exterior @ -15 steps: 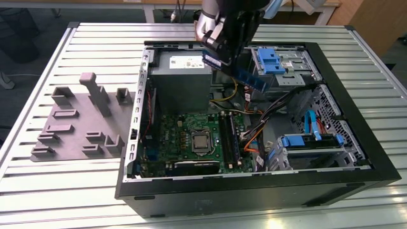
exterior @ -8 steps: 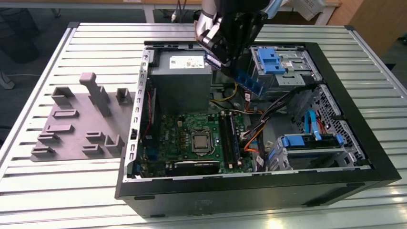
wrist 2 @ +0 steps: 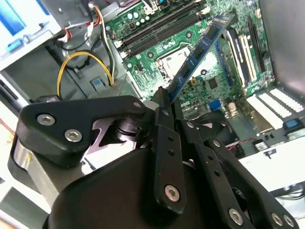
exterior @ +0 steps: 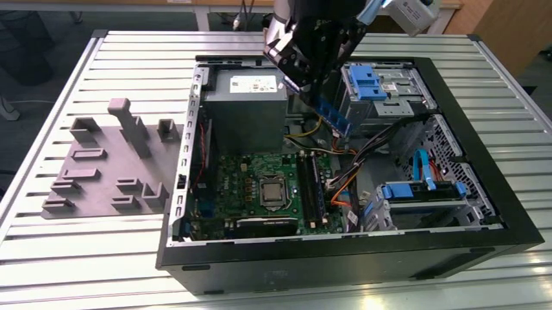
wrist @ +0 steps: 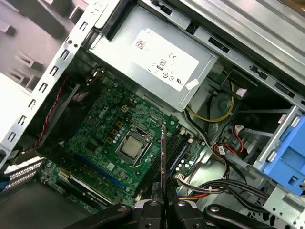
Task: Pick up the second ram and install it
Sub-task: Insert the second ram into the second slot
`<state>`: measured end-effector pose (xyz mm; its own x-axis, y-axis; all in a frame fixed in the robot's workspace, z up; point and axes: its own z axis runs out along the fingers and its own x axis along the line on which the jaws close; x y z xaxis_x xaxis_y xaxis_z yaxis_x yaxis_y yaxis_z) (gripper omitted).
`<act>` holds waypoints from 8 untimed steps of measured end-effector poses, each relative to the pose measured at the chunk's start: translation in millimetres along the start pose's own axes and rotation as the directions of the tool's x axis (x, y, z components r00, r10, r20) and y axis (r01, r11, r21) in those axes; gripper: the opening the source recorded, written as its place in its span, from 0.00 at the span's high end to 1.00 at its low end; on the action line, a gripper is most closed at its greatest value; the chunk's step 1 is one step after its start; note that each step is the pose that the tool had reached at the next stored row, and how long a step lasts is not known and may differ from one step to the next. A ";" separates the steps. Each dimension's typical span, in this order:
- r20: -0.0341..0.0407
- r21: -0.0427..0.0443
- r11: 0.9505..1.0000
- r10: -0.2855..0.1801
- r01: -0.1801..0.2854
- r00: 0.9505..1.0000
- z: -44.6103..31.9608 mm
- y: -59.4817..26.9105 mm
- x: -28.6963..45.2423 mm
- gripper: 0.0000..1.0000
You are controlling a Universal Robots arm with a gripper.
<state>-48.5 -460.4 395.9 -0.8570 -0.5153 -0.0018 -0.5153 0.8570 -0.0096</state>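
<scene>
The second ram [wrist 2: 200, 47] is pinched near its middle by the gripper [wrist 2: 164, 98], w/ its long axis run at a slant across the jaws, and is held tilted over the open PC case [exterior: 345, 258], clear of the mobo's black RAM slots [exterior: 311, 187], not yet seated.

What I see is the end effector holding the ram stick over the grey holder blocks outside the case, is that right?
Not quite. The end effector holds the second ram over the motherboard inside the open case, not over the grey holder blocks, which lie outside at the exterior view's left. The second wrist view shows it.
</scene>
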 end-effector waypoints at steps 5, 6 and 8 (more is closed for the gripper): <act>-0.002 0.002 0.996 0.086 -0.086 0.996 1.4 0.0 0.0 0.86; -0.002 0.003 0.995 0.104 -0.104 0.995 1.7 0.0 0.0 0.86; -0.003 0.003 0.990 0.140 -0.140 0.990 2.2 0.0 0.0 0.86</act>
<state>-48.5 -460.4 393.7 -0.9206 -0.3905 -0.0003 -0.3905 0.9205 -0.0126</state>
